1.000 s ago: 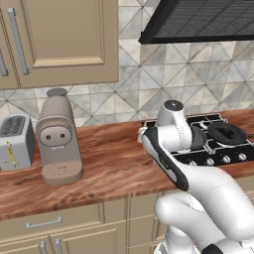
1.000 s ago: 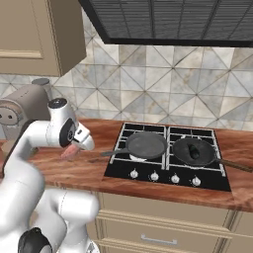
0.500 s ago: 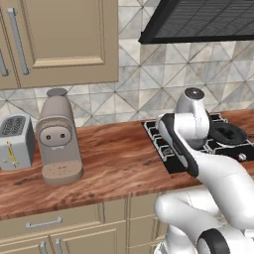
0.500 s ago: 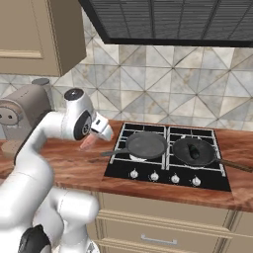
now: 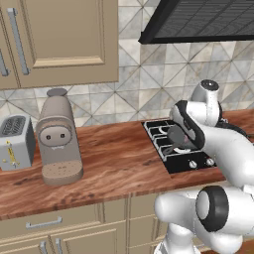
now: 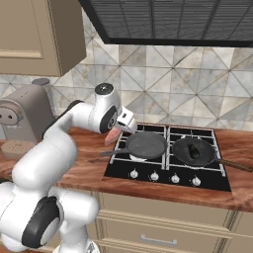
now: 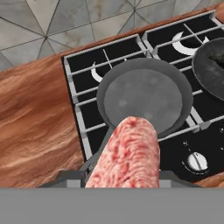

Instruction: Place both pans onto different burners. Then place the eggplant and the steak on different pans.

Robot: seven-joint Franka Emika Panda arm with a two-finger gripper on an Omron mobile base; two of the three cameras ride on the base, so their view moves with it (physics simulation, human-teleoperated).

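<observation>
Over cooktop (image 6: pixel 217 180) edge, end effector (image 6: pixel 118 132) gripping steak (image 7: pixel 129 155)

The robot's glossy white, rounded arm (image 6: pixel 54 148) is built of thick tubular links joined by dark grey, nearly black ring-shaped joints (image 6: pixel 40 228). A flat dark grey disc with a pale centre caps the round white wrist housing (image 6: pixel 104 89). The small boxy white hand (image 6: pixel 126 120) carries a dark face. Bulbous white shells with a black joint ring (image 5: pixel 214 208) form the lower body
</observation>
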